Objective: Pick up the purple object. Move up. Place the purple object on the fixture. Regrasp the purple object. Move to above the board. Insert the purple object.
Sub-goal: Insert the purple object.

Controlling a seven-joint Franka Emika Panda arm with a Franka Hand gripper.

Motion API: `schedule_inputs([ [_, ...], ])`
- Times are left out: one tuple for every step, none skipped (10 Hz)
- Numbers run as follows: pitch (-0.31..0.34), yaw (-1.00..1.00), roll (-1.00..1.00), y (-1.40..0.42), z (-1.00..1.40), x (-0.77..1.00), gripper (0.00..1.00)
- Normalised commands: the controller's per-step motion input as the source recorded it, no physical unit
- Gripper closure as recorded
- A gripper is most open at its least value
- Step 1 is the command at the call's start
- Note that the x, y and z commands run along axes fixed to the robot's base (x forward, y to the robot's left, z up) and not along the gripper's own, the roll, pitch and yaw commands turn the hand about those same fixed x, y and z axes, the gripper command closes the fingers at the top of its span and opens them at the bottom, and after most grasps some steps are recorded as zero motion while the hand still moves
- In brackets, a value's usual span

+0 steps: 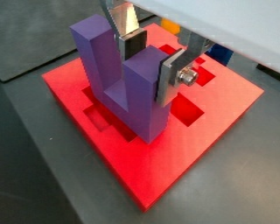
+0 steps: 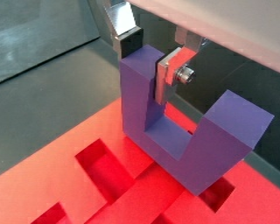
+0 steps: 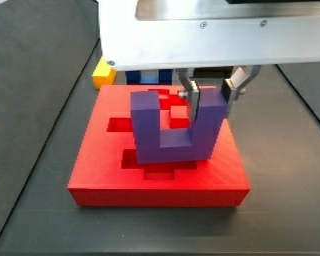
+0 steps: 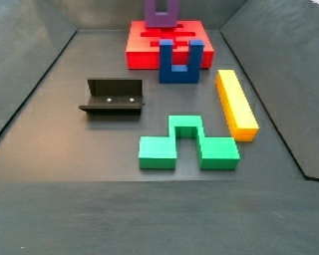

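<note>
Violet-purple plastic, U-shaped: the purple object (image 3: pixel 170 128) is held upright above the board (image 3: pixel 96 172), its joining base down and its two prongs pointing up. The claw (image 2: pixel 154 59) reaches down from above and is clamped on one prong, with a silver finger plate (image 2: pixel 174 72) pressed flat against that prong's side and the opposite dark pad on its other face; both wrist views show this grip. The other prong (image 2: pixel 236 118) stands free beside it.

The purple object's base (image 1: pixel 146 122) is held above one of the darker red recesses in the board's top, so the claw is directly above the piece and the piece's long prongs run vertically, in line with the downward push. It is not yet seated in the recess. Judging from this, the insertion is the step in hand and the task is near its end.

The board is a large flat red slab with several open recesses around the purple object, all empty. In a side view, a blue U-shaped block (image 4: pixel 179 62) stands just in front of the board's near edge, a long yellow bar (image 4: pixel 235 102) lies close beside it, a green block (image 4: pixel 186 142) lies nearer the camera, and the fixture (image 4: pixel 112 97), a dark bracket, stands empty on the grey surface (image 4: pixel 69 159), well apart from the board.
</note>
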Motion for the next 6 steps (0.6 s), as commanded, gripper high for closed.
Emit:
schedule_inputs([
  [0.024,0.00,-0.23,0.01,0.00,0.00,1.00],
  [0.003,0.00,-0.29,0.00,0.00,0.03,1.00],
  [0.000,0.00,-0.40,0.00,0.20,0.00,1.00],
  [0.000,-0.03,-0.49,0.00,0.33,-0.05,1.00],
  [0.000,-0.07,-0.47,0.05,0.23,-0.09,1.00],
  [-0.004,-0.05,-0.34,0.06,0.02,-0.09,1.00],
])
